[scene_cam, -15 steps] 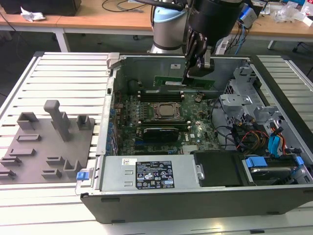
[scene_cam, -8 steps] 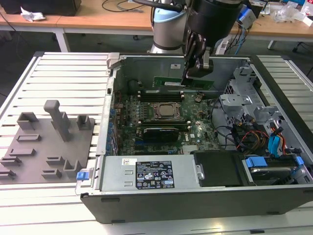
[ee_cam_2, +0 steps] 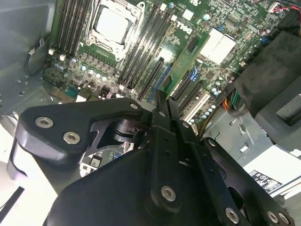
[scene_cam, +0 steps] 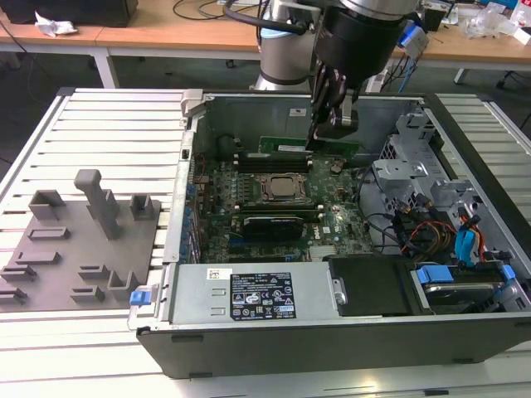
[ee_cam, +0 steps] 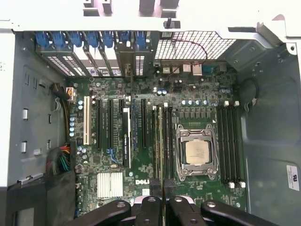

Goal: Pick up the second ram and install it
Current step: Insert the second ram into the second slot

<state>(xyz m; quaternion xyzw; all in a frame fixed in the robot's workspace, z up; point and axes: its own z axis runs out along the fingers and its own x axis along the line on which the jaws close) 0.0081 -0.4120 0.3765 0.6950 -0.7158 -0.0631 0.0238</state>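
Observation:
In the exterior view my gripper [scene_cam: 320, 137] hangs inside the open computer case [scene_cam: 332, 319], shut on the second ram [scene_cam: 286, 146], a long green stick held level above the motherboard [scene_cam: 332, 224]. From the second wrist view the black fingers [ee_cam_2: 170, 120] clamp the middle of the ram [ee_cam_2: 188, 59], which juts out over the board. Seen edge-on in the first wrist view, the ram [ee_cam: 162, 141] runs as a thin line from the gripper [ee_cam: 162, 188] over the black memory slots [ee_cam: 168, 141] beside the processor socket [ee_cam: 196, 151]. Whether it touches a slot I cannot tell.
A grey fixture plate [scene_cam: 83, 240] with upright blocks lies on the slatted table at the exterior view's left. Cables and drive bays [scene_cam: 448, 232] crowd the case at the exterior view's right. More memory slots [ee_cam: 230, 141] lie on the socket's other side. Card slots [ee_cam: 108, 132] sit further along the board.

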